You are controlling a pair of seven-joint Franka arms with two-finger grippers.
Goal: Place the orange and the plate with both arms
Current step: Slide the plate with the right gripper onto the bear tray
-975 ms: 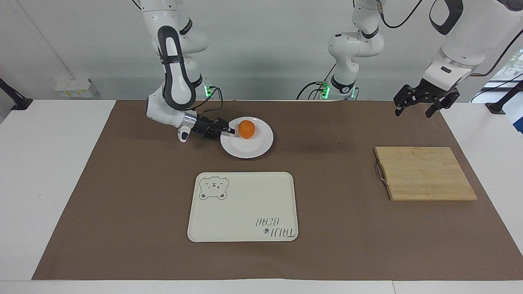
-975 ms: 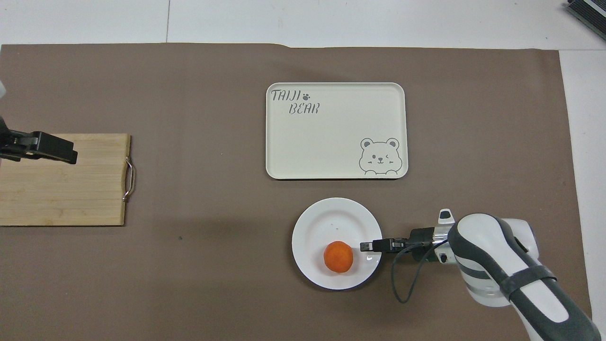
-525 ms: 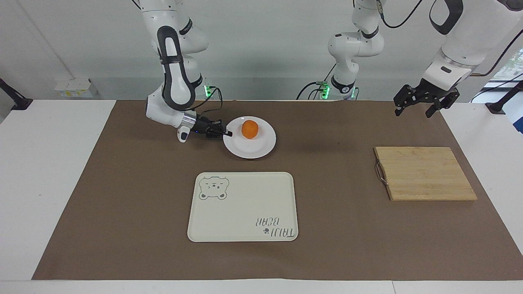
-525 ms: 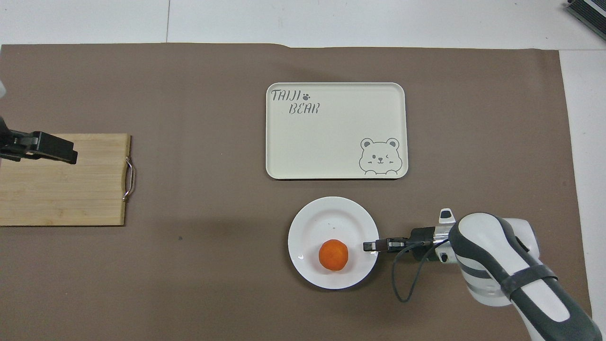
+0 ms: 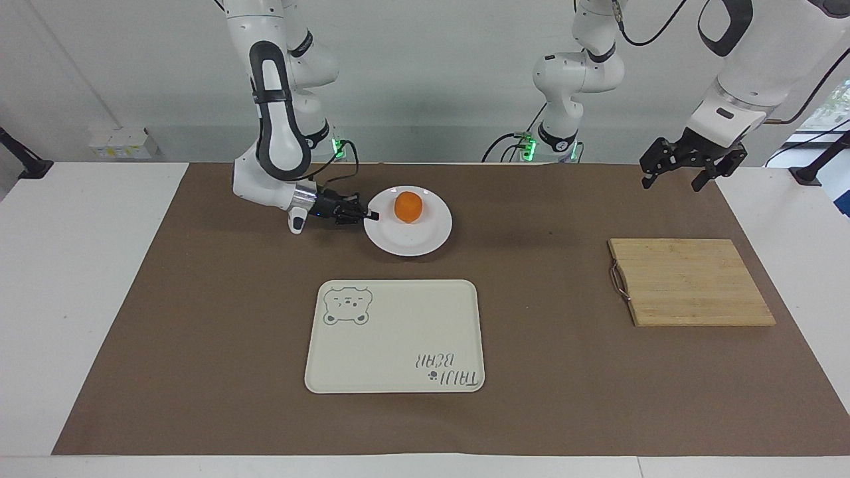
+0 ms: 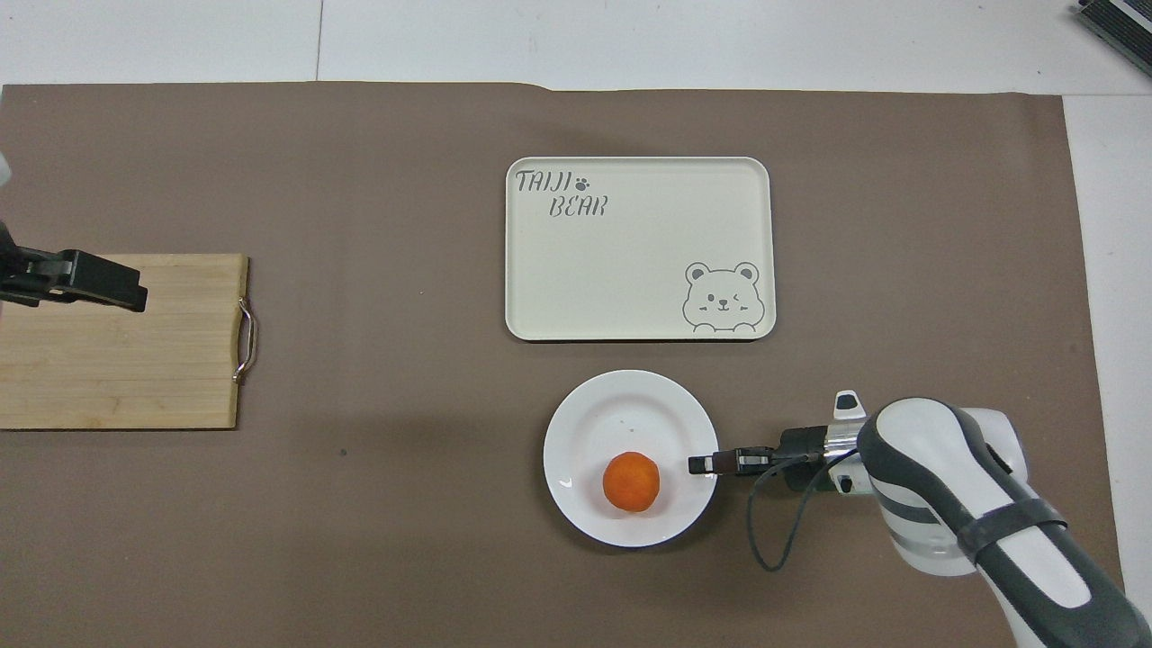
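Centre frame, your right gripper [image 5: 370,216] has its jaws pinched on the rim of the glossy plate [image 5: 425,240]; the orange [image 5: 408,206] on it can roll, so carry it level. Upper right, left gripper [image 5: 690,168] waits, jaws wide.

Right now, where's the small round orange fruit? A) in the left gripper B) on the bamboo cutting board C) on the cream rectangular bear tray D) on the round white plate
D: the small round orange fruit sits on the round white plate, whose rim the right gripper has pinched shut; the left gripper hangs open and empty near the cutting board's end.
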